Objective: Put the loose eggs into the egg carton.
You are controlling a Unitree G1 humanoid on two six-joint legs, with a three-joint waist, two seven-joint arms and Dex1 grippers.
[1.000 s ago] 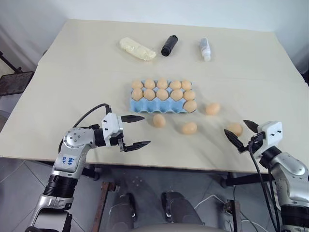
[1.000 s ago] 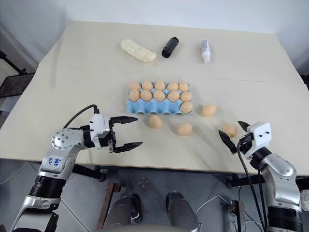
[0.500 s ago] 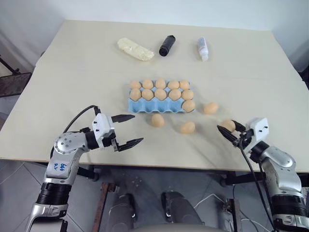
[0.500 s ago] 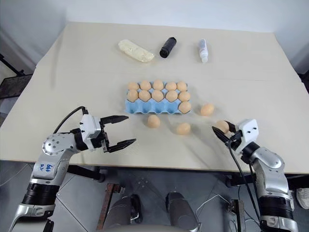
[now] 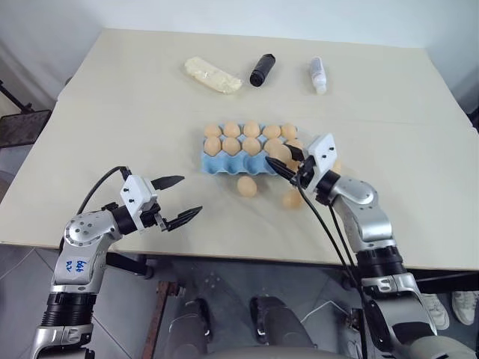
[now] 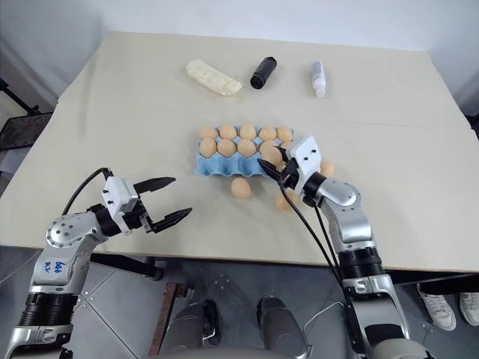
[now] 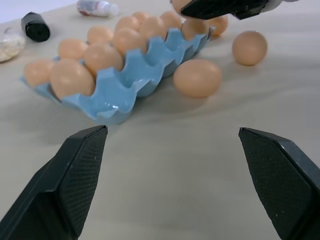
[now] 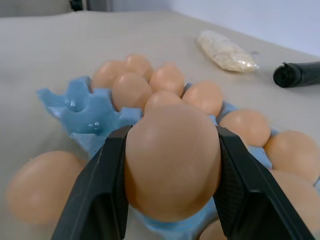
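Egg (image 8: 172, 160) pinched tight between the right gripper's (image 5: 283, 160) black fingers, hovering over the near right end of the light blue egg carton (image 5: 224, 164) at mid-desk (image 5: 112, 134). Loose eggs lie on the desk just near the carton, one (image 5: 246, 186) clear, another (image 5: 291, 199) half behind the right arm. Left gripper (image 5: 178, 198) hangs at the near left, fingers spread wide, holding nothing.

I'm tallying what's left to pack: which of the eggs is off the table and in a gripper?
The egg pinched between the right gripper fingers, held over the egg carton near row. The other loose eggs lie on the table in front of the carton.
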